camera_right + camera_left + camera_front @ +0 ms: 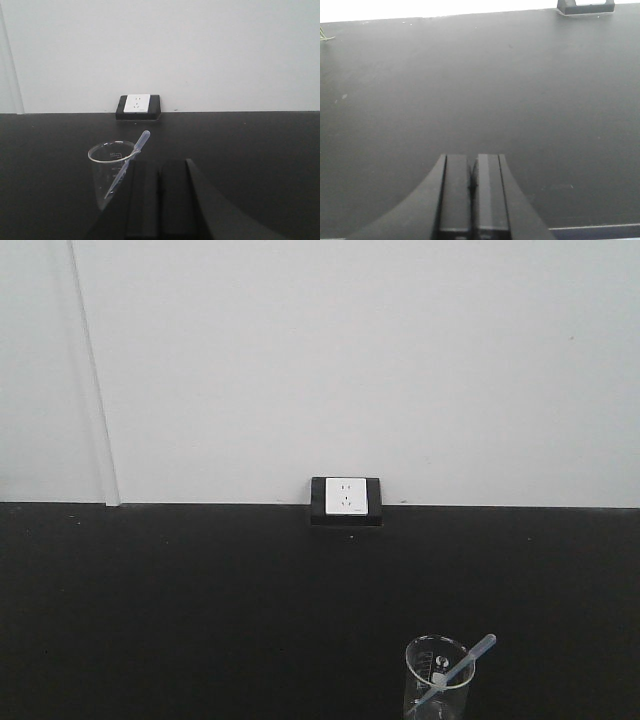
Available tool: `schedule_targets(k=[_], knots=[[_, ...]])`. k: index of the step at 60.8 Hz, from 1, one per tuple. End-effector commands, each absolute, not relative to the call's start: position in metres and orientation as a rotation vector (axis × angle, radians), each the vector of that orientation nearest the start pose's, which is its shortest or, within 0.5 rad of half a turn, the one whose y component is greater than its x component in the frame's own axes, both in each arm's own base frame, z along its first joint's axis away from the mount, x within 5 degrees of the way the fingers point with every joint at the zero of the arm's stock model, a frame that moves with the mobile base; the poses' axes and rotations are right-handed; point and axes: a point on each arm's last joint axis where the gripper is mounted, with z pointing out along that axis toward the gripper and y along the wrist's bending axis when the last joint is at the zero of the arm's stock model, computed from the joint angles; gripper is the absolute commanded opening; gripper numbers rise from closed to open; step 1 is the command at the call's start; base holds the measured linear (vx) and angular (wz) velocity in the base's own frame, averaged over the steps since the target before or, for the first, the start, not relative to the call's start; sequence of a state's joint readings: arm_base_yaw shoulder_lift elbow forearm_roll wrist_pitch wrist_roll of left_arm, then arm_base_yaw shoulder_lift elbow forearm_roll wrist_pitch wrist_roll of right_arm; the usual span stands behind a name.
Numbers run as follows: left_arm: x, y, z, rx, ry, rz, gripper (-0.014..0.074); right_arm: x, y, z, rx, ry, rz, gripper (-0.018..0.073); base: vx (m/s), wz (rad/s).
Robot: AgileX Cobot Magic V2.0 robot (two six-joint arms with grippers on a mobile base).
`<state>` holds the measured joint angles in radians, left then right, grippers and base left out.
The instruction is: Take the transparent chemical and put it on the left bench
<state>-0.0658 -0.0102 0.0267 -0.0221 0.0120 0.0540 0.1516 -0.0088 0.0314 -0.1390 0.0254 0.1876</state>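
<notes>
The transparent chemical (457, 672) (131, 156) is a thin frosted pipette leaning in a clear glass beaker (435, 680) (107, 170), its bulb end sticking out over the right rim. The beaker stands on the black bench near the front right. My right gripper (159, 167) is shut and empty, just right of the beaker and nearer the camera, its left finger covering part of the glass. Well apart from the beaker, my left gripper (472, 159) hovers shut over bare black bench (470, 90), holding nothing. Neither gripper shows in the front view.
A white wall socket in a black frame (346, 500) (138, 106) sits at the back edge of the bench against the white wall; its base shows in the left wrist view (585, 7). The bench's near edge (595, 231) runs just below the left gripper.
</notes>
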Motion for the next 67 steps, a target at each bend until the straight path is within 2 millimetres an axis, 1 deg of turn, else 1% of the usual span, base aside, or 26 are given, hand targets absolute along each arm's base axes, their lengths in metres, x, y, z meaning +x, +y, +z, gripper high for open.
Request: schedule_targets(k=[1, 41, 48, 55, 58, 63, 67], knots=[[0.055, -0.004, 0.206, 0.064, 1.429, -0.035, -0.0003, 0.055, 0.009, 0.207, -0.082, 1.444, 0.159, -0.0008, 0.00, 0.00], [0.055, -0.004, 0.206, 0.064, 1.429, -0.035, -0.0003, 0.055, 0.009, 0.207, -0.082, 1.444, 0.159, -0.0008, 0.00, 0.00], [0.055, -0.004, 0.206, 0.064, 1.429, -0.035, -0.0003, 0.054, 0.009, 0.211, -0.085, 1.400, 0.165, -0.0008, 0.00, 0.00], [0.055, -0.004, 0.206, 0.064, 1.429, -0.035, -0.0003, 0.051, 0.010, 0.224, -0.078, 1.256, 0.200, -0.0008, 0.00, 0.00], [0.055, -0.004, 0.206, 0.064, 1.429, -0.035, -0.0003, 0.049, 0.010, 0.232, -0.043, 1.205, 0.242, -0.0008, 0.00, 0.00], [0.055, -0.004, 0.206, 0.064, 1.429, -0.035, -0.0003, 0.048, 0.007, 0.247, 0.023, 1.220, 0.295, -0.0008, 0.00, 0.00], [0.055, -0.004, 0.206, 0.064, 1.429, -0.035, -0.0003, 0.051, 0.007, 0.263, 0.020, 1.271, 0.278, -0.0008, 0.00, 0.00]])
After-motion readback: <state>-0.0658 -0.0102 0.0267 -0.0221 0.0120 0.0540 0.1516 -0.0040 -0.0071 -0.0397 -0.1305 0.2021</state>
